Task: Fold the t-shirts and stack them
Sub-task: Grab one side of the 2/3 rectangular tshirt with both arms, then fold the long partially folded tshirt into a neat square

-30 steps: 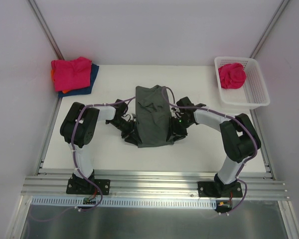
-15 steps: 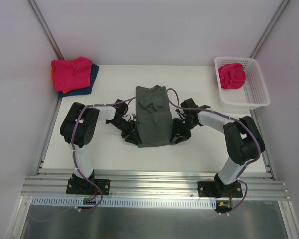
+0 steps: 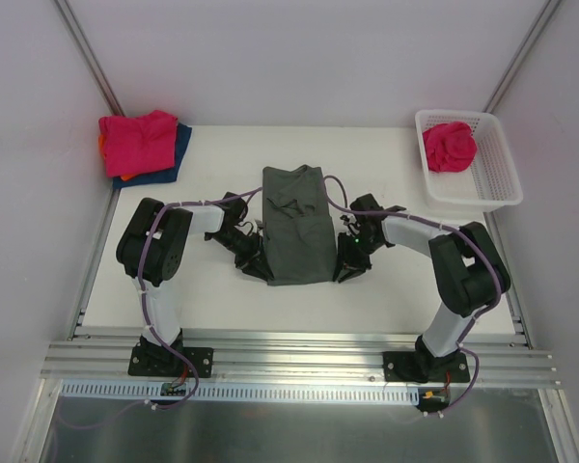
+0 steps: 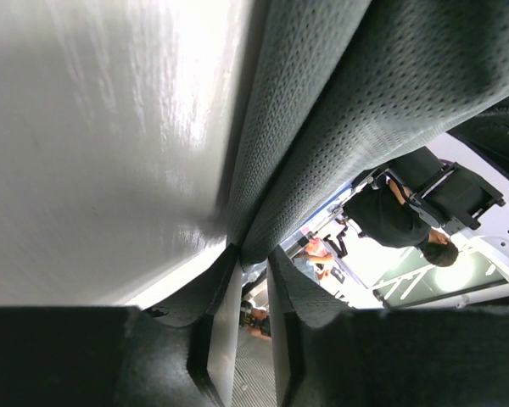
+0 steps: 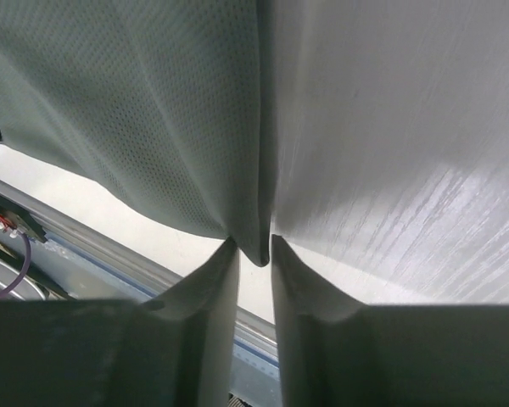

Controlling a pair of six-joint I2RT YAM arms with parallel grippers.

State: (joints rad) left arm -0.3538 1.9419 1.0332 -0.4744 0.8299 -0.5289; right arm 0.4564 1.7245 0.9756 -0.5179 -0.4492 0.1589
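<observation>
Top view: one dark grey t-shirt (image 3: 297, 227) lies mid-counter (image 3: 212, 299), with the left hand (image 3: 255, 262) and right hand (image 3: 350, 260) at its side edges. One folded pink t-shirt (image 3: 138, 140) tops one blue t-shirt (image 3: 179, 145) and one orange t-shirt (image 3: 124, 177) at the far left corner, and one bunched pink t-shirt (image 3: 450, 147) sits in the single white basket (image 3: 492, 183). Left wrist and right wrist: each hand is closing on a fold of the grey cloth.
</observation>
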